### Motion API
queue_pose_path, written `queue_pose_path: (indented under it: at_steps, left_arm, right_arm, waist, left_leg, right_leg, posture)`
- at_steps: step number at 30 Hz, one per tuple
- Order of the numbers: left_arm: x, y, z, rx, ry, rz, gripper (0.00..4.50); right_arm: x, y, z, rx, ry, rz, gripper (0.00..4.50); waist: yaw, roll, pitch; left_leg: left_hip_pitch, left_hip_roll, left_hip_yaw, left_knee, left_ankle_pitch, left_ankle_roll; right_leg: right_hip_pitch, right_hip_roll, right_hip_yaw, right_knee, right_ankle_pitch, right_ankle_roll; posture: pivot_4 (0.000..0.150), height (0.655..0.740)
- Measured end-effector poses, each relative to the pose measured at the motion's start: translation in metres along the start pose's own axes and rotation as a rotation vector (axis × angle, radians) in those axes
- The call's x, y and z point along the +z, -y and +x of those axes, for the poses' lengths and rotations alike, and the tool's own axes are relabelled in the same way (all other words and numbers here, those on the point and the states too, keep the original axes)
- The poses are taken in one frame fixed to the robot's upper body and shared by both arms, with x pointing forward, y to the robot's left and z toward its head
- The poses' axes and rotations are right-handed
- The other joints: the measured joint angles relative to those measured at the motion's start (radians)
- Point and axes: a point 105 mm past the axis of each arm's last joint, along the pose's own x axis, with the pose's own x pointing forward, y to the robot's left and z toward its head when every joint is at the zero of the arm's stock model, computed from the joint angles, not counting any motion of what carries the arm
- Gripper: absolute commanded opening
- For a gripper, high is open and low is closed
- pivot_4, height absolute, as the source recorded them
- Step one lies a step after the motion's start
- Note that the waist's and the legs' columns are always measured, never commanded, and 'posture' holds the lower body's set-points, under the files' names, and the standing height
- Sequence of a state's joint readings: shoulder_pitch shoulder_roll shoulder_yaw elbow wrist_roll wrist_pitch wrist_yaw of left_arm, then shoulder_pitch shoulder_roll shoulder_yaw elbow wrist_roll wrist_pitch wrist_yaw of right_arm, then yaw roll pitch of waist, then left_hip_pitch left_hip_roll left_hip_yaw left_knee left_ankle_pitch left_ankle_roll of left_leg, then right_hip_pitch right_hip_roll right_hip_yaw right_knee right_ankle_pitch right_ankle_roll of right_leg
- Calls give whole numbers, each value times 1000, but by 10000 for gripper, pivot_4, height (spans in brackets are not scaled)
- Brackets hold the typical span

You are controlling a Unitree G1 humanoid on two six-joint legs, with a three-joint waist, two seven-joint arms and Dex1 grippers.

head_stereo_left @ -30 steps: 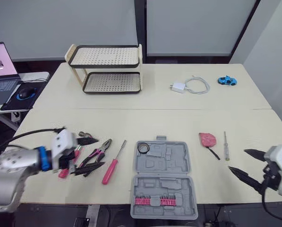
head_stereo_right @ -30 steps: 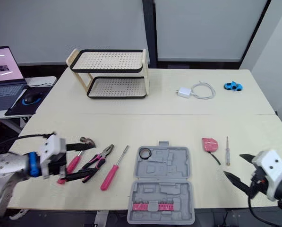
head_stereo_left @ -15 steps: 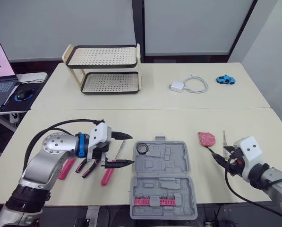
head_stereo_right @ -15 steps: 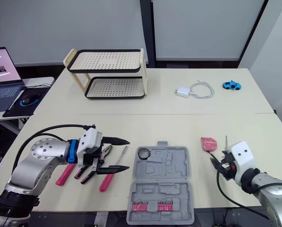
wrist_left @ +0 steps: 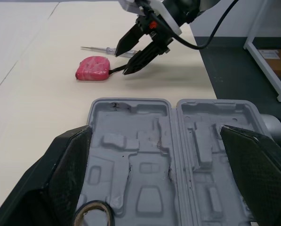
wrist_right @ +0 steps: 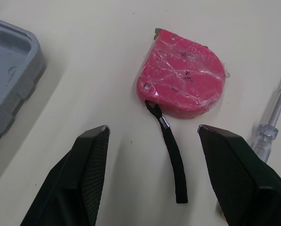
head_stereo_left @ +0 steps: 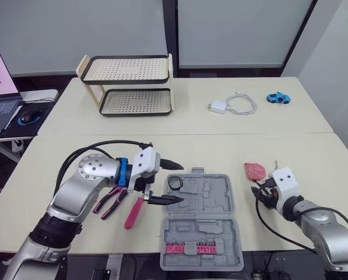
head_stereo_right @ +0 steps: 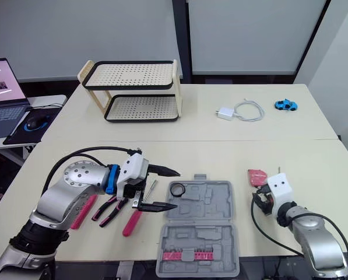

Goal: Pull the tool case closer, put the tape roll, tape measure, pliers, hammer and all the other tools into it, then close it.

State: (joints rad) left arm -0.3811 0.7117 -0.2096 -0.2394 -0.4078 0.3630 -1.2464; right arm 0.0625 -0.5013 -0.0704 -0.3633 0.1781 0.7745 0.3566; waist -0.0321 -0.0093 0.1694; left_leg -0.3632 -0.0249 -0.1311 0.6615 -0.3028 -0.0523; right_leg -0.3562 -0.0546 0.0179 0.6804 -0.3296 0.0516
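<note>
The grey tool case (head_stereo_left: 201, 219) lies open at the table's front, with the black tape roll (head_stereo_left: 175, 183) in its far left pocket. My left gripper (head_stereo_left: 179, 182) is open, its fingers spread over the case's left edge around the tape roll. Left of the case lie a pink-handled screwdriver (head_stereo_left: 134, 211), pliers (head_stereo_left: 109, 201) and a hammer (head_stereo_right: 84, 209). Right of the case sits the pink tape measure (wrist_right: 182, 84), its black strap (wrist_right: 172, 150) trailing. My right gripper (wrist_right: 154, 136) is open just short of it, straddling the strap. A small clear screwdriver (wrist_right: 267, 136) lies beside it.
A two-tier perforated rack (head_stereo_left: 127, 84) stands at the back left. A white charger with cable (head_stereo_left: 232, 106) and a blue toy car (head_stereo_left: 277, 98) lie at the back right. A laptop and mouse (head_stereo_left: 2, 87) rest on a side table to the left. Pink bits (head_stereo_left: 188, 249) sit in a row in the case's near half.
My left gripper has swung right from the pliers to the case's left edge. My right gripper has moved in from the front right to the tape measure's strap.
</note>
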Motion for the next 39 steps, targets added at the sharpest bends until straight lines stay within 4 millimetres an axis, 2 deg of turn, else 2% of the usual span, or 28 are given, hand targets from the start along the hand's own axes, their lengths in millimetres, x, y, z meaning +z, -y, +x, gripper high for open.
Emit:
queue_pose_path:
  at_steps: [8, 11, 18, 19, 29, 34, 39]
  left_arm:
    - [0, 0, 3, -7, -12, 11, 45000]
    - [-1, 0, 5, -14, -16, 13, 45000]
    - [-1, 0, 6, -15, -22, 19, 45000]
    - [-1, 0, 6, -15, -23, 20, 45000]
    - [-4, 4, 10, -45, -43, 54, 45000]
    - [-19, 15, 5, -72, -85, 39, 45000]
    - [-22, 30, 4, -122, -99, 44, 45000]
  right_arm:
    - [-6, 0, 14, -9, -30, 64, 32217]
    - [-6, 0, 15, -13, -30, 75, 26595]
    - [-3, 0, 19, -13, -23, 91, 2650]
    - [-3, 0, 20, -13, -23, 92, 659]
    - [-6, 1, 13, -14, -39, 135, 659]
    - [-19, -12, -10, 30, -86, 167, 659]
    - [-31, -30, -38, 68, -129, 184, 659]
  waist:
    - [0, 0, 0]
    - [0, 0, 0]
    - [0, 0, 0]
    - [0, 0, 0]
    - [0, 0, 0]
    - [1, 1, 0]
    - [2, 3, 0]
  left_leg:
    - [0, 0, 0, 0, 0, 0]
    - [0, 0, 0, 0, 0, 0]
    - [0, 0, 0, 0, 0, 0]
    - [0, 0, 0, 0, 0, 0]
    - [0, 0, -1, 0, 0, 0]
    - [-1, 1, -1, -1, 0, 0]
    - [-1, 1, -2, -1, 0, 0]
  right_leg:
    - [0, 0, 0, 0, 0, 0]
    - [0, 0, 0, 0, 0, 0]
    - [0, 0, 0, 0, 0, 0]
    - [0, 0, 0, 0, 0, 0]
    - [0, 0, 0, 0, 0, 0]
    - [-1, 0, 0, 0, 0, 0]
    - [-1, 0, -1, 0, 0, 0]
  posture:
    - [1500, 7400]
    - [1500, 7400]
    - [1500, 7400]
    - [1500, 7400]
    - [1500, 7400]
    - [1500, 7400]
    - [1500, 7400]
